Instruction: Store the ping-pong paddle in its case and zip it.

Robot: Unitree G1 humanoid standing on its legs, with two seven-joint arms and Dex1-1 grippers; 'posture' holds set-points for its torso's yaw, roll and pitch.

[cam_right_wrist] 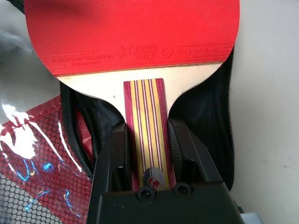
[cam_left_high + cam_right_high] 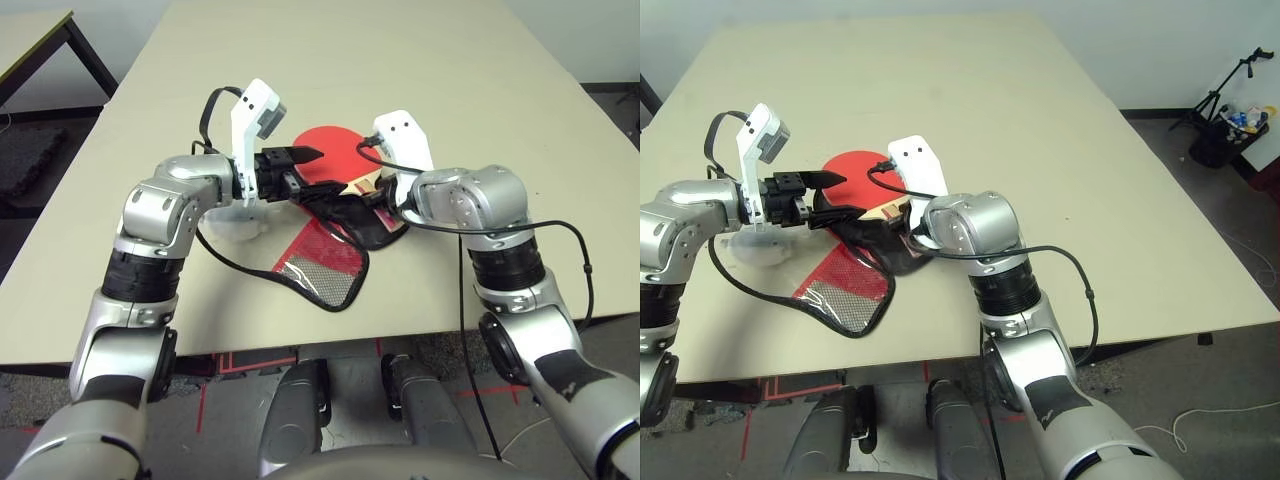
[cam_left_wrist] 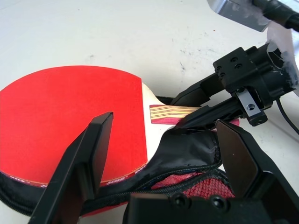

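At the centre of the left eye view the ping-pong paddle point(image 2: 330, 152), with a smooth round red rubber face and a striped wooden handle, lies over the soft case point(image 2: 335, 262), whose red mesh flap with black piping spreads toward the table point(image 2: 420, 60) edge. The right wrist view adds printed lettering along the rubber's lower rim and zipper teeth on the black lining. The right gripper point(image 1: 149, 154) is clamped narrowly on the handle, while the left gripper point(image 3: 161, 154) stands wide apart over the case's black edge, gripping nothing.

far table point(image 2: 330, 60) bare, my grippers can pass | near middle: case point(image 2: 325, 265) and ping-pong paddle point(image 2: 330, 150) block my way
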